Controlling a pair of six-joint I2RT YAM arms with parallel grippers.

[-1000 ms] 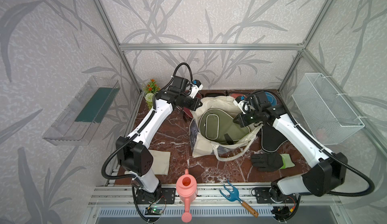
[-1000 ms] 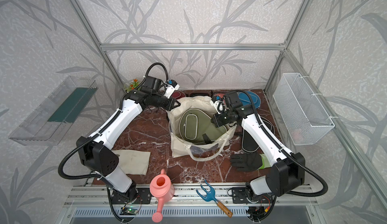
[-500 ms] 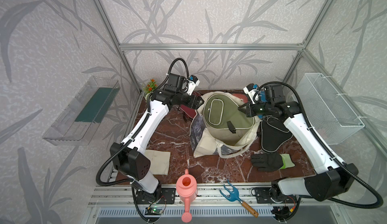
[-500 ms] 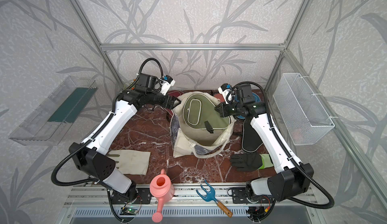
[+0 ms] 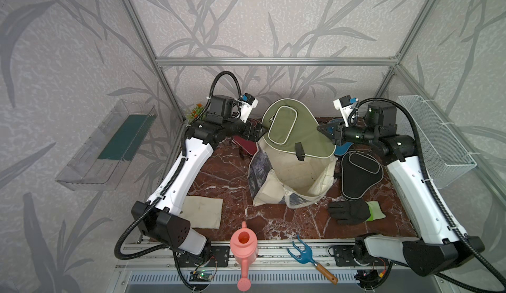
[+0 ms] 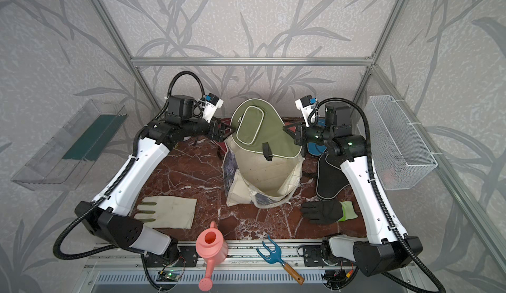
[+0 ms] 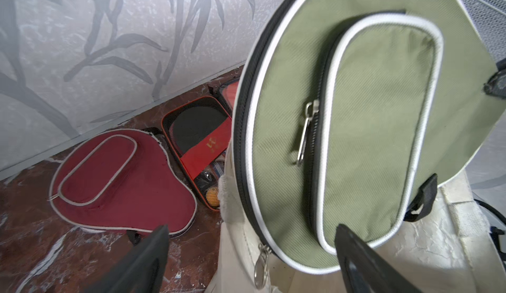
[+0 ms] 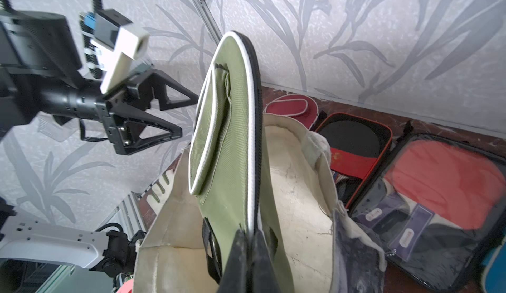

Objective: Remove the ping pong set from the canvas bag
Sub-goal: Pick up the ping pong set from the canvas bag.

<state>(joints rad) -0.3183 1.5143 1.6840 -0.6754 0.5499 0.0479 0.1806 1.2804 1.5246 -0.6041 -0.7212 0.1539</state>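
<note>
One olive case [image 5: 306, 130] near-upright over canvas bag [image 5: 260, 168], pinched by right gripper [image 5: 325, 134].

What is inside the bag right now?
Only bare cream lining shows inside the bag. The olive case, pinched by the right gripper, hangs over the mouth and hides the far part.

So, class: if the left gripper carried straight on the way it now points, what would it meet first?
Most likely the olive case, which the right gripper holds over the canvas bag. The open left gripper points at its pocket side with only air between, though depth is unclear.
</note>
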